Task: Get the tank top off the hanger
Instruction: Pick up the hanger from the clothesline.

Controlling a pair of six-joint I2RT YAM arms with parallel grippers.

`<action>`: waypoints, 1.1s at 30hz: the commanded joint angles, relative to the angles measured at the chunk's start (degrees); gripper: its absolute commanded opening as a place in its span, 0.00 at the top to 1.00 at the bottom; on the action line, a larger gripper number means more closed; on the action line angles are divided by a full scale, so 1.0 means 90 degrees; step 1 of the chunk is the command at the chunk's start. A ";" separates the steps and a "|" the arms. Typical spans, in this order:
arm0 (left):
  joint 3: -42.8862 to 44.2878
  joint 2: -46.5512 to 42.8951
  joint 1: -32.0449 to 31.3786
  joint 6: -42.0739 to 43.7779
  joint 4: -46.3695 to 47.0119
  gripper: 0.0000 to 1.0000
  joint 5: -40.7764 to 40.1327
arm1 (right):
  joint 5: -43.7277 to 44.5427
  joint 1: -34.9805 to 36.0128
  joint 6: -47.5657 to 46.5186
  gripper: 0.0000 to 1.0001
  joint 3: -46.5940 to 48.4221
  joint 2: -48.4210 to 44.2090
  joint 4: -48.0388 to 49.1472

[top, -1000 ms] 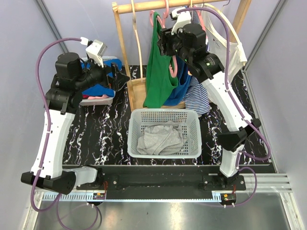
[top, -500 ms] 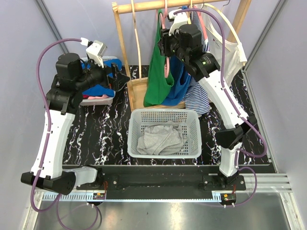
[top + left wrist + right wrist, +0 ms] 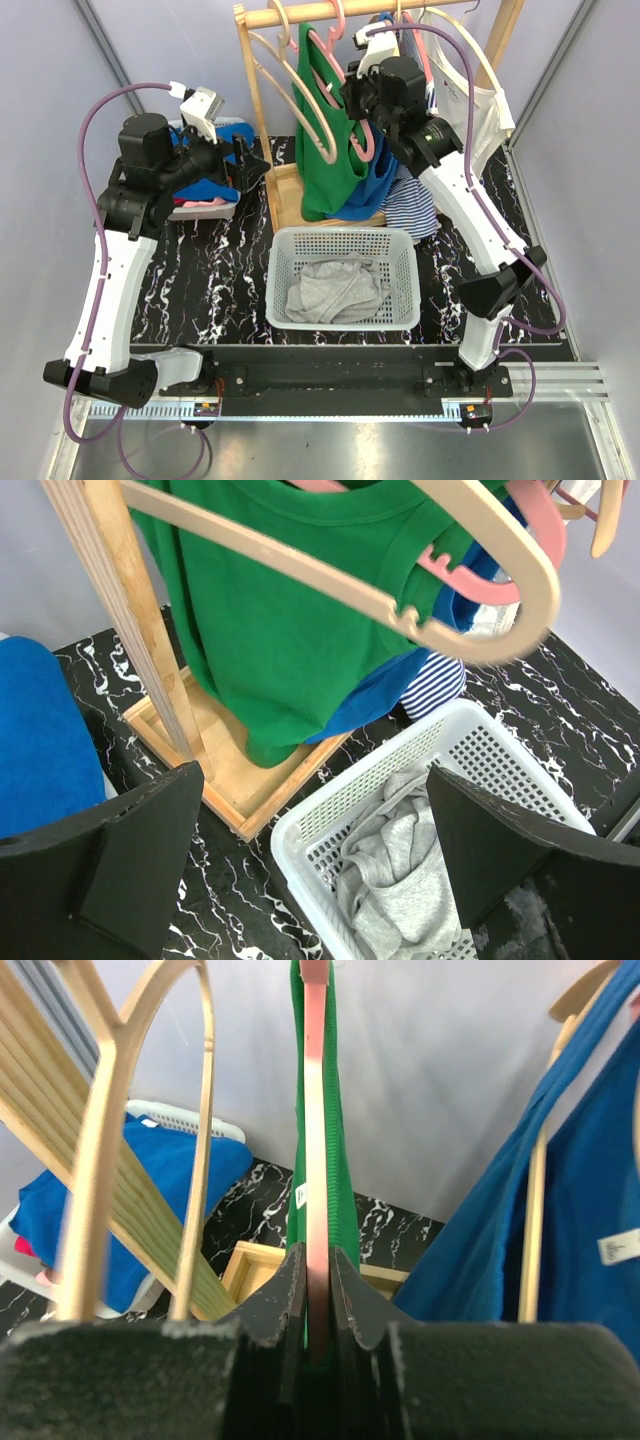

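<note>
A green tank top (image 3: 325, 150) hangs on a pink hanger (image 3: 340, 75) from the wooden rack's rail (image 3: 340, 12). My right gripper (image 3: 357, 100) is shut on the pink hanger's arm, just under the rail. In the right wrist view the pink hanger (image 3: 316, 1140) runs up from between the closed jaws of the gripper (image 3: 318, 1305), with the green fabric (image 3: 338, 1200) around it. My left gripper (image 3: 250, 160) is open and empty, left of the rack. In its wrist view the gripper (image 3: 315, 865) faces the tank top (image 3: 260, 630).
An empty wooden hanger hangs left of the tank top. A blue top (image 3: 378, 180), a striped garment (image 3: 410, 205) and a white top (image 3: 470, 80) hang to the right. A white basket (image 3: 340, 236) with grey clothing (image 3: 335, 285) stands in front. Folded clothes (image 3: 205, 190) lie at the left.
My right gripper has closed on the pink hanger. The tank top and the wooden hanger have turned. The left arm has not moved.
</note>
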 commanded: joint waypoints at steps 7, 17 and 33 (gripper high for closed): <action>0.0045 -0.0121 0.0021 0.0029 0.0308 0.01 -0.0136 | 0.0436 0.0002 -0.0623 0.89 0.0117 -0.0781 0.0779; 0.0093 -0.0063 0.0021 0.0000 0.0298 0.01 -0.0116 | 0.0367 0.0002 -0.0858 0.90 0.0441 -0.1141 0.0691; 0.0220 0.0015 0.0021 -0.0098 0.0317 0.01 0.0020 | -0.0443 0.0002 -0.0673 0.92 -0.0994 -0.3953 -0.0236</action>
